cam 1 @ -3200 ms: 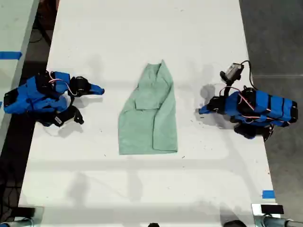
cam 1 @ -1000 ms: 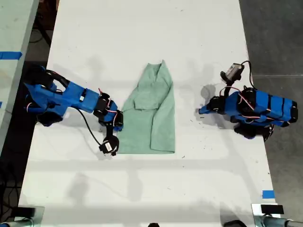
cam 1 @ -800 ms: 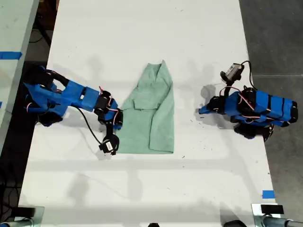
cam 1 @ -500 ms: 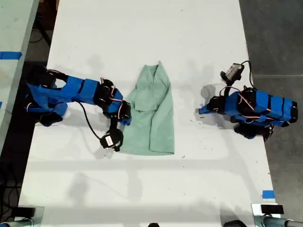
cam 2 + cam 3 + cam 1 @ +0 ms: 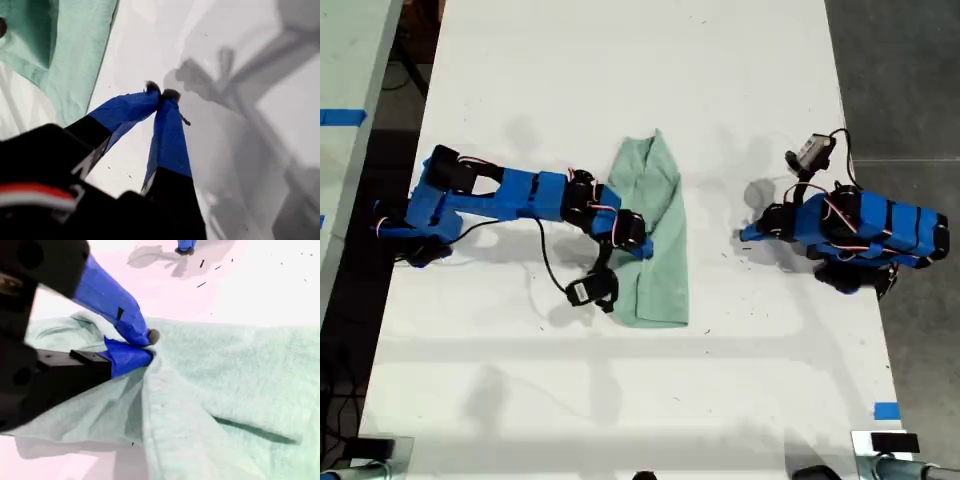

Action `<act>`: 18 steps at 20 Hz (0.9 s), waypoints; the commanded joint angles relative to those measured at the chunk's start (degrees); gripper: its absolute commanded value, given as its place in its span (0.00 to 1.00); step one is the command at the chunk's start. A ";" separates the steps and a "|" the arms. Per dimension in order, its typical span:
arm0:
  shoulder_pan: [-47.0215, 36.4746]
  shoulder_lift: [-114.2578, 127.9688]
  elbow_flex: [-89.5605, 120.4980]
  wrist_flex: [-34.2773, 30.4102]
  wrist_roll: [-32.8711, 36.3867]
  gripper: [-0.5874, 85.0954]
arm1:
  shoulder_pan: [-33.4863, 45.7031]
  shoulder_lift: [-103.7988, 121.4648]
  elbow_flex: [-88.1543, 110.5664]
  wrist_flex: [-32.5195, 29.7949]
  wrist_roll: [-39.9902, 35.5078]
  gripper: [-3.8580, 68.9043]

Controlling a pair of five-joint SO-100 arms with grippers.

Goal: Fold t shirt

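Note:
The pale mint-green t shirt lies in the middle of the white table, with its edge on the exterior view's left lifted and folded over. My second gripper reaches in from the exterior view's left and is shut on a pinch of that fabric; the t shirt bunches up at its jaws. My first gripper rests shut on the bare table at the exterior view's right, a short way from the shirt. In its wrist view the tips touch and hold nothing, and the t shirt lies off to one side.
The white table ends in dark floor at the exterior view's right, close behind the first arm. A strip of blue tape marks the near right corner in that view. Another pale surface with blue tape stands at its left.
My second arm stretched from the exterior view's left to the shirt's left edge, closed on it and carried it rightwards over the shirt, making it narrower. My first arm stayed still.

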 commanded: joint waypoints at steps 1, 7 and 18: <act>-0.26 -1.14 -3.52 -4.75 -0.18 0.21 | -0.09 0.70 2.02 0.44 0.18 0.08; 1.23 -5.45 -3.69 -7.21 -7.12 0.24 | -0.18 0.70 2.02 0.53 0.18 0.08; -6.68 49.57 21.27 13.97 2.72 0.00 | 0.00 0.70 2.02 0.53 0.18 0.08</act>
